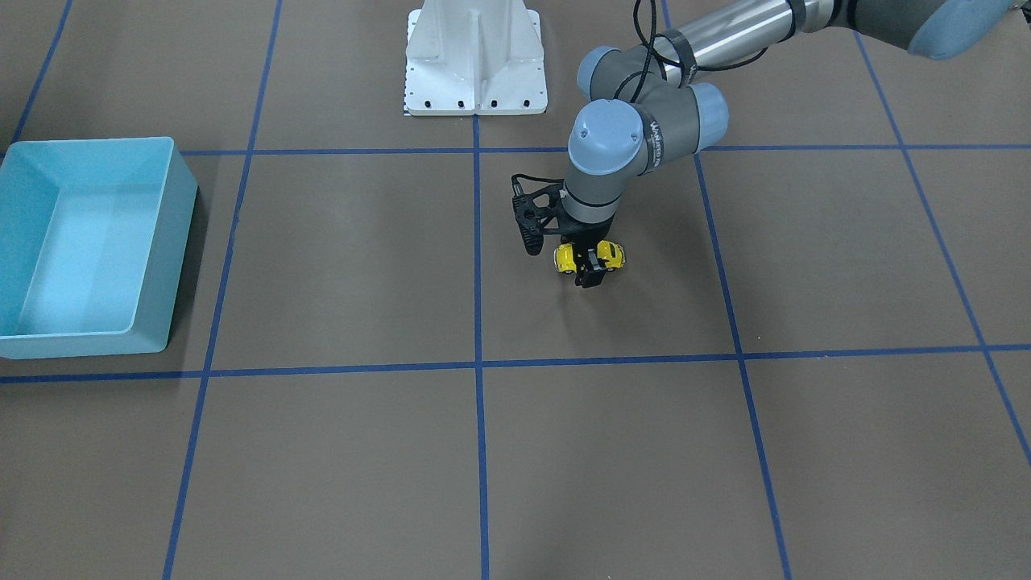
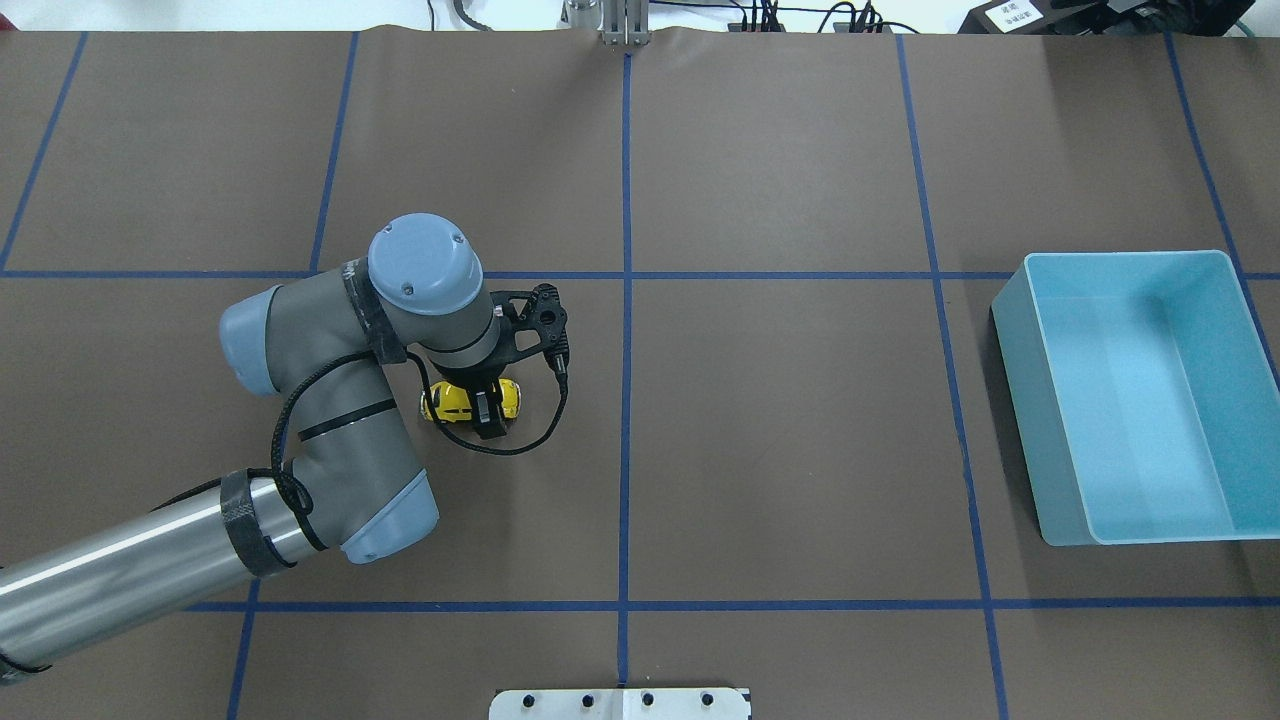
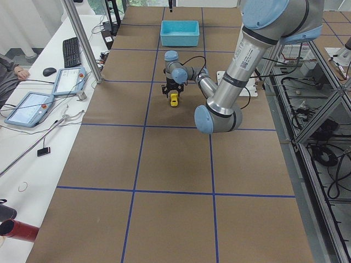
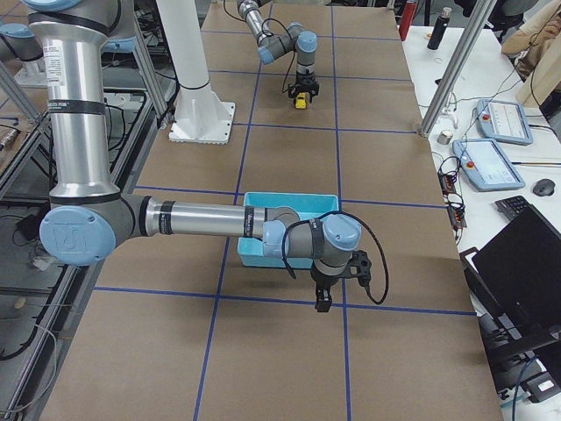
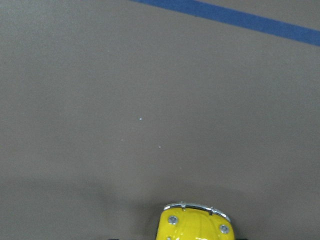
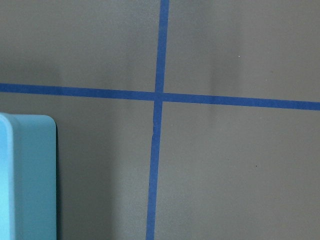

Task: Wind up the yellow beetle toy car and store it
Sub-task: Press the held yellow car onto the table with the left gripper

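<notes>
The yellow beetle toy car (image 1: 568, 258) stands on its wheels on the brown table, near the middle. My left gripper (image 1: 590, 263) points straight down over it, and its black fingers are around the car's middle, not yet closed on it. The overhead view shows the car (image 2: 446, 403) sticking out on either side of the left gripper (image 2: 483, 407). The left wrist view shows only one chrome-bumpered end of the car (image 5: 195, 225) at the bottom edge. My right gripper (image 4: 323, 303) hangs just above the table beside the blue bin (image 4: 289, 203); I cannot tell if it is open or shut.
The blue bin (image 2: 1020, 400) stands open at the robot's right side of the table, with nothing in it that I can see, far from the car. Its corner shows in the right wrist view (image 6: 25, 175). The white robot base plate (image 1: 475, 64) sits at the table's near edge.
</notes>
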